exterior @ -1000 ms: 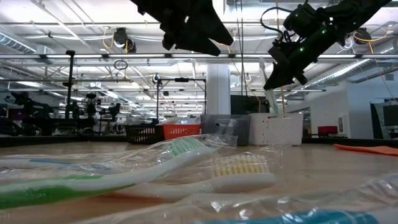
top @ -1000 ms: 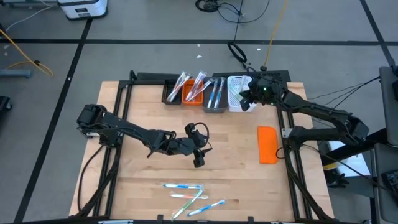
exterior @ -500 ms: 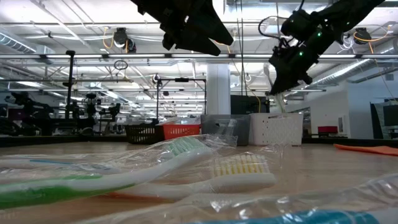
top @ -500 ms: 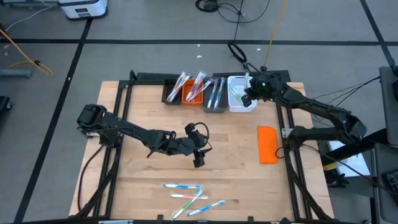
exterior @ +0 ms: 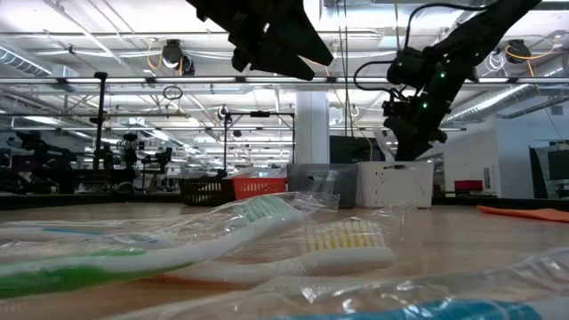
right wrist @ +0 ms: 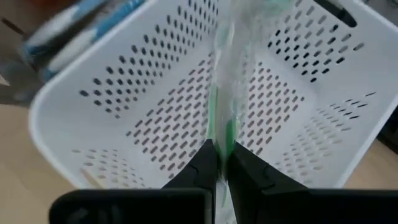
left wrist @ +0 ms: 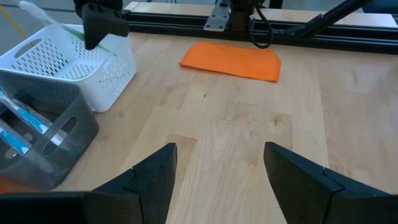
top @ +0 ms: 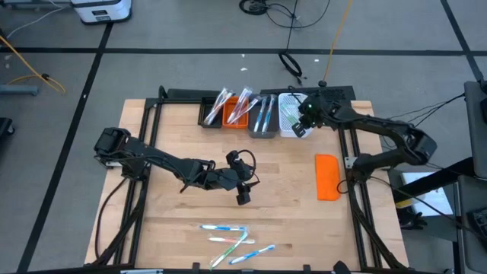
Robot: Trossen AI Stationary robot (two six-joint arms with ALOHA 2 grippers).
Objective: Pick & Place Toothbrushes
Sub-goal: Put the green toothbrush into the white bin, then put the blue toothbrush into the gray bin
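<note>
- Left gripper hangs over mid-table, well clear of the board, fingers apart, nothing between them.
- Loose toothbrushes, wrapped in clear film, lie in a small cluster at the near edge of the table, just past the left gripper; they fill the foreground of the low view.
- Row of four bins at the far edge, touching side by side: black bin, orange bin, grey bin, white perforated basket.
- Black and orange bins hold wrapped brushes leaning out; grey bin holds blue-handled ones.
- Right gripper sits above the white basket's right side, jaws clamped on a wrapped green-handled toothbrush that hangs down inside the basket; whether its tip touches the basket floor, can't tell.
- Flat orange block lies on the table's right side, well apart from the bins and both grippers.
</note>
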